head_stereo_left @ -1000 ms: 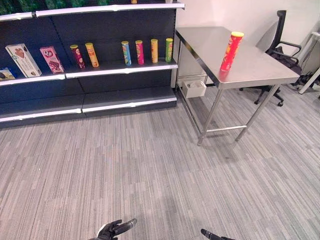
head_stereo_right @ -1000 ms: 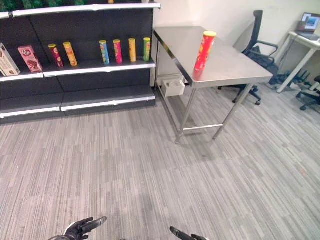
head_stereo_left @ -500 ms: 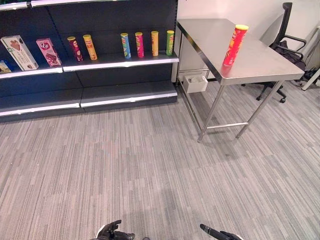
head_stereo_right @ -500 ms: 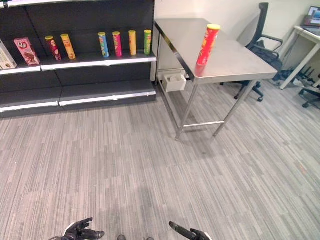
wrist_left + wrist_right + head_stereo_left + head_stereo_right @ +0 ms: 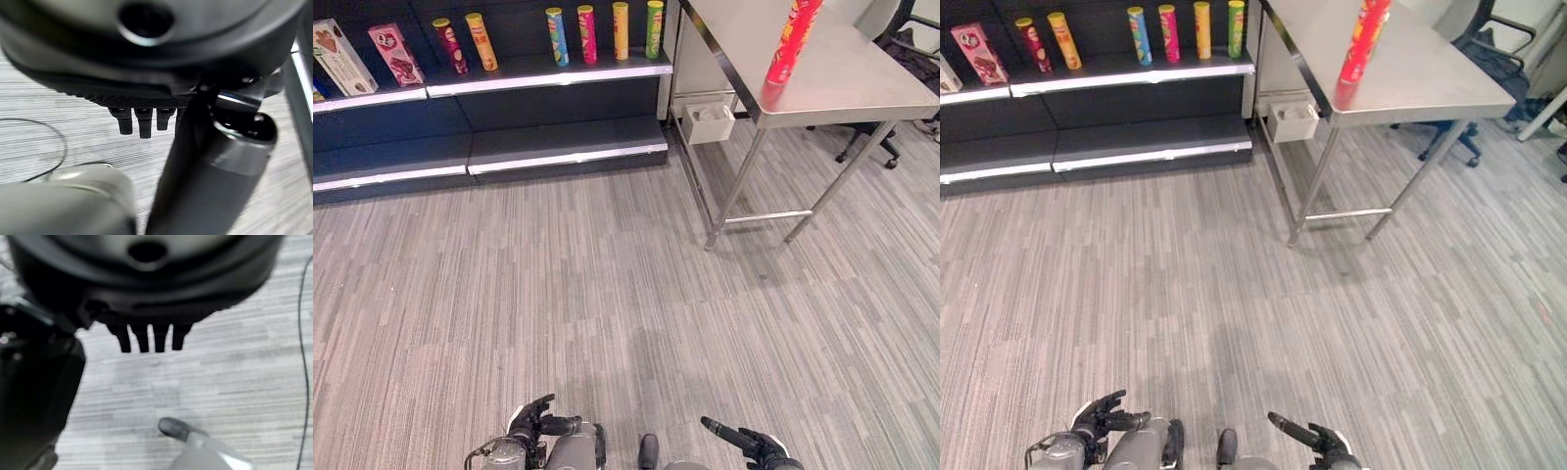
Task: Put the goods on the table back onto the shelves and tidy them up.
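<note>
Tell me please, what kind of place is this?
Probably a mock shop set up in an office: dark shelves hold snack tubes and boxes, a steel table stands beside them, and an office chair behind it.

Steel table [image 5: 862,78] with red can [image 5: 790,39]; shelf [image 5: 548,70] with, apparently, snack cans [image 5: 601,31].

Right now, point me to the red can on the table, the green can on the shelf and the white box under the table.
red can [image 5: 785,49], left eye view, mid body.
green can [image 5: 654,18], left eye view, mid body.
white box [image 5: 712,128], left eye view, front wall.
</note>
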